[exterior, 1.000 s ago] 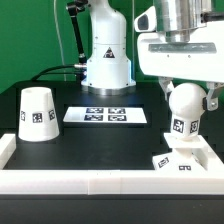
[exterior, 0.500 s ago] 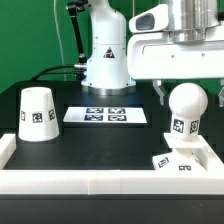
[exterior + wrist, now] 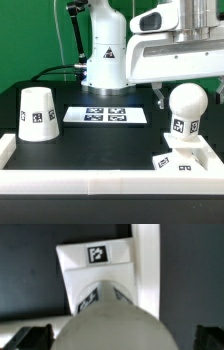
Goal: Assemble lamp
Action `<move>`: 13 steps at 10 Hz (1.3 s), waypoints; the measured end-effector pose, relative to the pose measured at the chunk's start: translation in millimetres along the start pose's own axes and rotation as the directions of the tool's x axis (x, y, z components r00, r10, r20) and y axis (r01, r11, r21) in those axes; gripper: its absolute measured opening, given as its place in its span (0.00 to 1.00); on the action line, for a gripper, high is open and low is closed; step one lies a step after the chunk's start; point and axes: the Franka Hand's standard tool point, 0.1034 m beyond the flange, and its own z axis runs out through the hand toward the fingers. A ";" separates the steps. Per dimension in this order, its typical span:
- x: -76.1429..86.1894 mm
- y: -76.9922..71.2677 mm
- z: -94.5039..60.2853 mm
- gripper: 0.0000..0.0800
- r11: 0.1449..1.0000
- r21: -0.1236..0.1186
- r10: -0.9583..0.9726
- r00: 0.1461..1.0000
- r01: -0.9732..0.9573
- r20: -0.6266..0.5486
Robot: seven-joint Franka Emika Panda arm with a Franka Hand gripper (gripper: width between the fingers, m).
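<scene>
Ball-shaped bulb (image 3: 187, 102) upright on square base (image 3: 183, 160), cone shade (image 3: 38, 113) standing well apart

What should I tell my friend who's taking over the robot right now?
The gripper is open, straddling the top of the bulb, not gripping.
The bulb stands upright on the base, at the exterior view's right.
The shade sits alone at that view's left, beside the marker board.
Done: bulb on base; tightness can't be seen.
Left: shade over the bulb.
</scene>
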 end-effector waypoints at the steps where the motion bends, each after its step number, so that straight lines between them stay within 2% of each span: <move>1: 0.2 -0.7 -0.1 0.87 0.995 -0.014 -0.100 0.995 0.100 0.000; 4: 2.9 1.0 -1.8 0.87 0.897 -0.035 -0.440 0.898 0.440 0.010; 6: 4.3 2.5 -0.3 0.87 0.768 -0.043 -0.638 0.769 0.639 0.029; 10: 7.0 -0.8 2.3 0.87 0.624 -0.056 -0.777 0.627 0.779 0.060; 12: 6.8 1.6 2.7 0.87 0.541 -0.053 -0.836 0.544 0.839 0.071; 13: 6.9 1.8 2.7 0.87 0.542 -0.054 -0.836 0.545 0.839 0.071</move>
